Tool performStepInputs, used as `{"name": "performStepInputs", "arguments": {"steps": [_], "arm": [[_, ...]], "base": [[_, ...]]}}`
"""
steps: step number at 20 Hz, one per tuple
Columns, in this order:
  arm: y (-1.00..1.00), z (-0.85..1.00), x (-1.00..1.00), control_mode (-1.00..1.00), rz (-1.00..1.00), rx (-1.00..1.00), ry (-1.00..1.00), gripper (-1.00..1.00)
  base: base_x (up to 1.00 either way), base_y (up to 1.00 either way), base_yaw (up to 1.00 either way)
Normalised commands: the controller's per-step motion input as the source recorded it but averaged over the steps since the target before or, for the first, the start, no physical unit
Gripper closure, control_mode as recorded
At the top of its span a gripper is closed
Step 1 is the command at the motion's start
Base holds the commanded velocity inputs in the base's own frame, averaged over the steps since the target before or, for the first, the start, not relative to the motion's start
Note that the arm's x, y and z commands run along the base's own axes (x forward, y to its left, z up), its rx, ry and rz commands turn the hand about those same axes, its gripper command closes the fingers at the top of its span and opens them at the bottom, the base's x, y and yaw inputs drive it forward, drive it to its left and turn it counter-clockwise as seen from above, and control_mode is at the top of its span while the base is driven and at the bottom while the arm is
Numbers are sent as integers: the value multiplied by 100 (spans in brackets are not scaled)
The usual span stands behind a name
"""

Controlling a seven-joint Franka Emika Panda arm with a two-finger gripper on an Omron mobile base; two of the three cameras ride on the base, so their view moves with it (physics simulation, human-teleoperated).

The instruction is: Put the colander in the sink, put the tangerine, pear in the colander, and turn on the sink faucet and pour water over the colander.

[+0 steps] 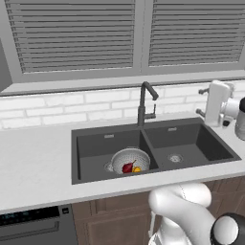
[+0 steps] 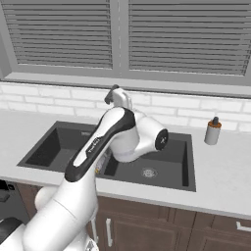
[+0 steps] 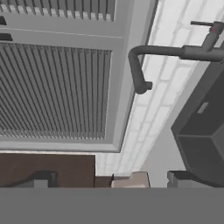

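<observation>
The colander (image 1: 130, 157) sits in the left basin of the dark sink (image 1: 191, 143). In it lie the dark red pear (image 1: 128, 167) and, to its right, the orange tangerine (image 1: 137, 169). The sink faucet (image 1: 143, 103) stands behind the divider, its spout bent toward the right, and no water runs from it. My gripper (image 1: 201, 102) hangs open and empty above the counter to the right of the faucet, well apart from it and pointing left toward it. In the rolled hand view the sink faucet (image 3: 175, 52) lies sideways ahead of the open gripper (image 3: 109, 181), with its lever (image 3: 210, 30) at the top right.
A soap dispenser (image 2: 212, 131) stands on the counter right of the sink. White tiles and shuttered windows close off the back. The right basin's drain (image 1: 175, 158) is bare. My arm (image 2: 103, 137) crosses in front of the sink (image 2: 54, 147) in the right base view.
</observation>
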Motion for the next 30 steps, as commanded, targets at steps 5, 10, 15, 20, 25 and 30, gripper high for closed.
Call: {"name": "performStepInputs", "arguments": {"steps": [5,10,15,20,25,30], "arm": [[0,0,35,-100,7,-1,-13,-100],[12,-6,28,-100,7,-8,-7,-100],[20,-13,28,-100,6,-12,-1,-100],[14,-17,36,-100,6,-10,0,-100],[1,-13,41,-100,5,-3,0,-100],[0,-1,45,-100,3,0,0,-100]], "base": [[0,0,0],[0,0,0],[0,0,0],[0,0,0],[0,0,0],[0,0,0]]}}
